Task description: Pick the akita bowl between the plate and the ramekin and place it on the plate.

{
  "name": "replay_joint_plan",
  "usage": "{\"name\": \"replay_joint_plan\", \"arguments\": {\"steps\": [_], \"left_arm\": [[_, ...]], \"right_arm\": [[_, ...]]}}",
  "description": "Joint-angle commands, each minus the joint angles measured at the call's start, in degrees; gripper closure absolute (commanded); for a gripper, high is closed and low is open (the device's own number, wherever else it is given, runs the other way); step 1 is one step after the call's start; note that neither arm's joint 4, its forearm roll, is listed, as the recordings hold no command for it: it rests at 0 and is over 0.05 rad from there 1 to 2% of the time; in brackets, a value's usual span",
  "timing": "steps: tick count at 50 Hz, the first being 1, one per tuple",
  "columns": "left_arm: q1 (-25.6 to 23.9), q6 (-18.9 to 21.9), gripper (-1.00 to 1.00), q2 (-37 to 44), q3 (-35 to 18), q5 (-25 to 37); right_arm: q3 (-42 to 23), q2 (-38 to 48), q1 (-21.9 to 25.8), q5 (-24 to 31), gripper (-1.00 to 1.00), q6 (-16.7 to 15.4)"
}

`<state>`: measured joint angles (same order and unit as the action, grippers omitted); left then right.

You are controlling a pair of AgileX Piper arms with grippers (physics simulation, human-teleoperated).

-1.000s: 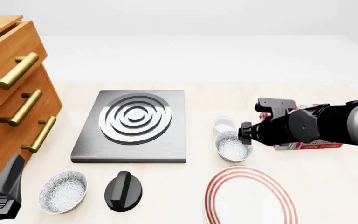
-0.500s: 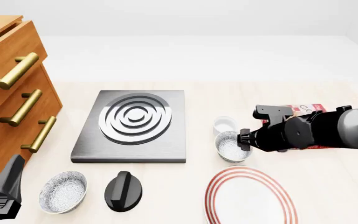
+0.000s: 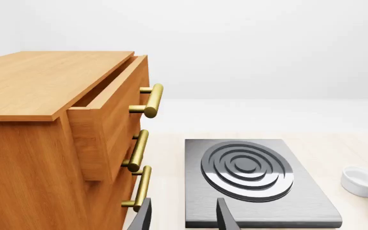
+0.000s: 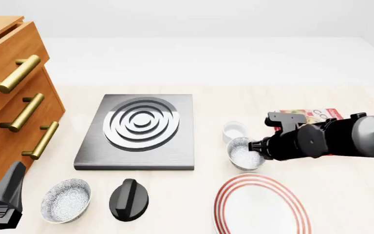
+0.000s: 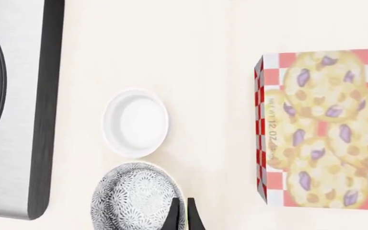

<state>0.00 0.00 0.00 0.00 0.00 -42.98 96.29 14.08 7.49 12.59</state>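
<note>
The akita bowl point(image 4: 241, 154), speckled white inside with a grey pattern outside, stands on the table between the small white ramekin point(image 4: 234, 130) and the red-ringed plate point(image 4: 262, 205). My right gripper point(image 4: 257, 148) points down at the bowl's right rim. In the right wrist view its two thin fingers point(image 5: 174, 216) stand almost together, one on each side of the akita bowl's point(image 5: 132, 200) rim, next to the ramekin point(image 5: 136, 122). A second identical bowl point(image 4: 65, 200) sits at the front left. My left gripper point(image 3: 184, 220) hangs open at the front left, holding nothing.
A dark stove plate point(image 4: 138, 130) with concentric rings lies at centre left. A black knob point(image 4: 128, 199) sits in front of it. A wooden drawer cabinet point(image 4: 11, 97) fills the left. A cookie box point(image 4: 307, 116) lies behind the right arm.
The right arm has sunk lower and drawn in over the akita bowl's right rim, uncovering more of the cookie box. The bowl and the left arm have stayed put.
</note>
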Motion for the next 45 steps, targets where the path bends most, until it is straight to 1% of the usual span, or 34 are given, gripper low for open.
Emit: {"name": "replay_joint_plan", "arguments": {"steps": [1,10,12,15,20,22,25,26,27,29,35,36,37,42,45], "left_arm": [[0.0,0.0,-1.00,0.0,0.0,0.0],[0.0,0.0,-1.00,0.0,0.0,0.0],[0.0,0.0,-1.00,0.0,0.0,0.0],[0.0,0.0,-1.00,0.0,0.0,0.0],[0.0,0.0,-1.00,0.0,0.0,0.0],[0.0,0.0,-1.00,0.0,0.0,0.0],[0.0,0.0,-1.00,0.0,0.0,0.0],[0.0,0.0,-1.00,0.0,0.0,0.0],[0.0,0.0,-1.00,0.0,0.0,0.0],[0.0,0.0,-1.00,0.0,0.0,0.0],[0.0,0.0,-1.00,0.0,0.0,0.0],[0.0,0.0,-1.00,0.0,0.0,0.0],[0.0,0.0,-1.00,0.0,0.0,0.0],[0.0,0.0,-1.00,0.0,0.0,0.0],[0.0,0.0,-1.00,0.0,0.0,0.0]], "right_arm": [[0.6,-0.1,-1.0,-0.1,1.00,-0.4],[1.0,-1.1,-1.7,-0.1,1.00,-1.4],[0.8,-2.3,-1.7,0.9,1.00,-1.5],[0.9,-6.5,-2.6,2.9,1.00,-2.8],[0.2,-10.7,-2.4,5.7,1.00,-3.2],[0.1,-11.1,-2.1,6.1,1.00,-3.0],[-0.1,-13.3,-2.0,7.4,1.00,-3.5],[0.0,-14.3,-2.4,7.6,1.00,-4.2],[0.1,-15.3,-2.8,7.8,1.00,-5.9],[0.0,-15.3,-2.7,8.0,1.00,-5.3],[-0.6,-17.6,-2.7,9.4,1.00,-6.0],[-0.5,-18.4,-3.0,9.6,1.00,-6.7],[-0.3,-21.1,-3.4,10.9,1.00,-8.0],[-0.3,-25.2,-2.3,13.6,1.00,-8.9],[0.1,-28.2,-2.4,15.3,1.00,-10.2]]}}
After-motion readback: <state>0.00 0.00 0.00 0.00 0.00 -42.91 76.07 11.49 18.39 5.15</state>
